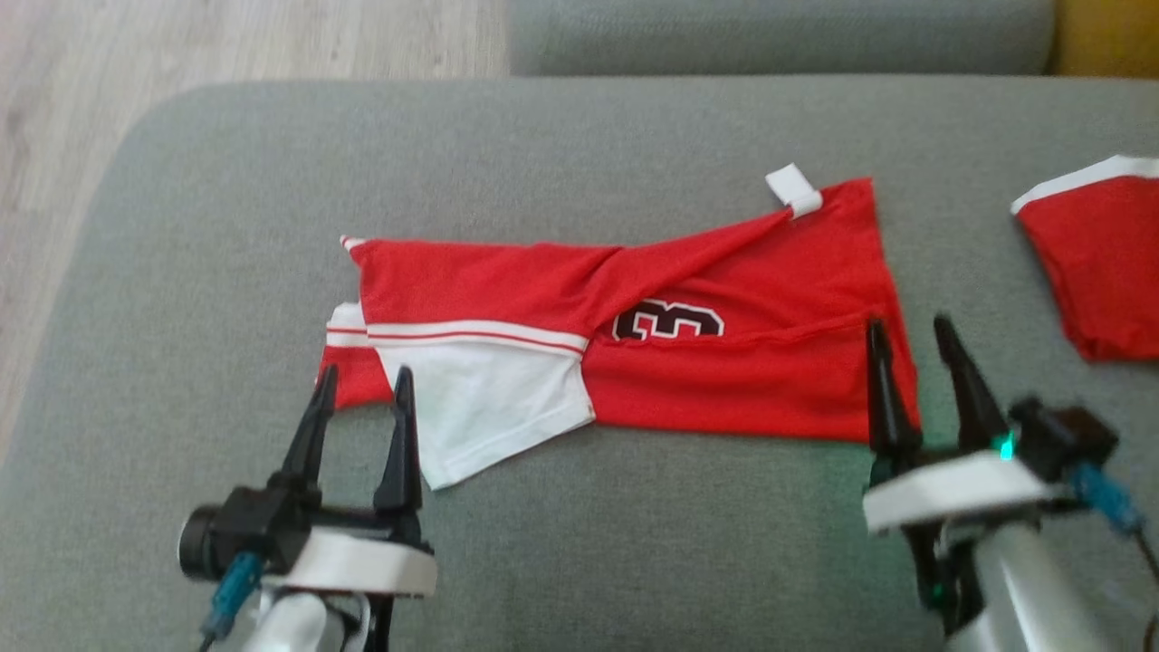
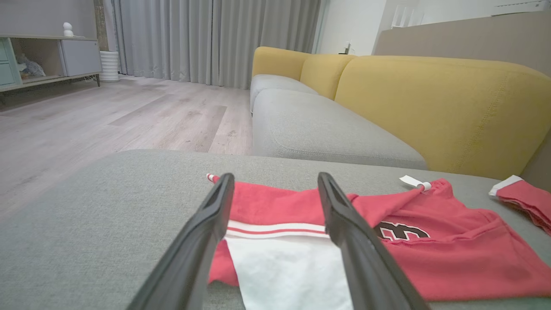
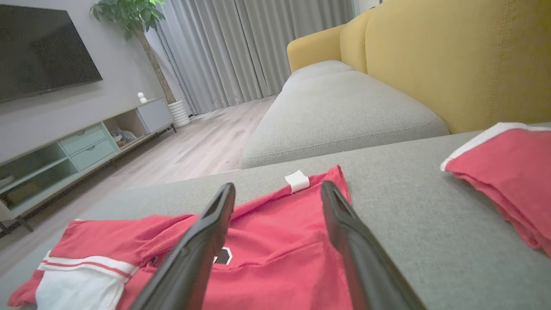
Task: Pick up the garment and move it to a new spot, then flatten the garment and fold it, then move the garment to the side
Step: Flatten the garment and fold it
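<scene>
the garment [image 1: 724,380], a red jersey with a white side panel and a dark number 3 [image 1: 668,321], lies spread lengthwise across the middle of the grey cushion [image 1: 579,136], partly folded over itself, with a small white tag [image 1: 792,188] sticking out at its far right corner.

we see the left gripper [image 1: 365,373] at the garment's near left end with its jaws spread wide and nothing between them. one finger points at the red sleeve edge and the other at the edge of the white panel. in the left wrist view the fingers [image 2: 202,241] frame the striped band, and they seem to sit just above the cloth, though we cannot tell whether the tips touch it.

the right gripper [image 1: 908,324] is just as wide open and empty (a green light glows at its wrist). its inner finger lies over the garment's right edge and its outer finger over bare cushion.

a second red piece [image 1: 1100,263] with white trim rests near the cushion's right edge, well apart from the jersey.
</scene>
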You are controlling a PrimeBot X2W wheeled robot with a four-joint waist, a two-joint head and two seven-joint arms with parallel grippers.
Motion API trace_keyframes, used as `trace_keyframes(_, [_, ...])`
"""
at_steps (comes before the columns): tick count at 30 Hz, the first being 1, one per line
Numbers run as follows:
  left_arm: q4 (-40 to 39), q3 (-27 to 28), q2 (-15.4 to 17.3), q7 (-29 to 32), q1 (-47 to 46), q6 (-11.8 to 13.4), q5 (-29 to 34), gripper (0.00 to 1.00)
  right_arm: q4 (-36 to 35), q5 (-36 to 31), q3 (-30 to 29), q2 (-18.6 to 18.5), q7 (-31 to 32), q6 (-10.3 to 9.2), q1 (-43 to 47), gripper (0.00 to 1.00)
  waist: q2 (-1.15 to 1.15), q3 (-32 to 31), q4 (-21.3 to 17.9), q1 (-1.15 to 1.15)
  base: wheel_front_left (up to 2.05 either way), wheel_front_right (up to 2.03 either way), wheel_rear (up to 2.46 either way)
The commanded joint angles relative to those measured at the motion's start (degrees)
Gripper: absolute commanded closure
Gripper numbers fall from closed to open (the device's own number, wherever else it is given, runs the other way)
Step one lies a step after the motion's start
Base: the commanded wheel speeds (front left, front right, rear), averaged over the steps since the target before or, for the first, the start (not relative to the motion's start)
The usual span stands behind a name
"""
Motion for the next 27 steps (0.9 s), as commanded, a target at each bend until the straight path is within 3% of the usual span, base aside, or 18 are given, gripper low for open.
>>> trace_keyframes(1, [-1.29, 2.87, -0.39, -0.54, -4.13, -0.79, 1.13, 0.00, -2.02, -2.15, 0.28, -0.11, 1.70, 0.21, -5.41, 0.00, 0.00, 2.27, 0.84, 0.00, 0.00, 0.00, 0.00])
trace_keyframes(4, [-0.76, 3.16, -1.31, -0.54, -5.31, -1.83, 1.94, 0.00, -1.45, -4.69, -0.96, -0.11, 4.48, 0.21, -8.73, 0.00, 0.00, 3.85, 1.49, 0.00, 0.00, 0.00, 0.00])
trace_keyframes(8, [0.62, 3.78, -3.39, -0.54, -7.38, -3.88, 3.21, 0.00, 2.60, -8.22, -4.92, -0.76, 13.19, 0.21, -17.28, 0.00, 0.00, 6.92, 3.09, 0.00, 0.00, 0.00, 0.00])
trace_keyframes(15, [3.01, 5.02, -6.84, -0.54, -10.30, -7.31, 5.49, 0.00, 19.96, -15.15, -14.41, -4.80, 27.88, 0.21, -33.89, 0.00, 0.00, 10.26, 6.96, 0.00, 0.00, 0.00, 0.00])
trace_keyframes(27, [4.32, 6.68, -9.48, -0.54, -11.87, -10.31, 7.87, 0.00, 38.88, -24.88, -18.79, -10.18, 29.79, 0.21, -44.94, 0.00, 0.00, 12.50, 10.37, 0.00, 0.00, 0.00, 0.00])
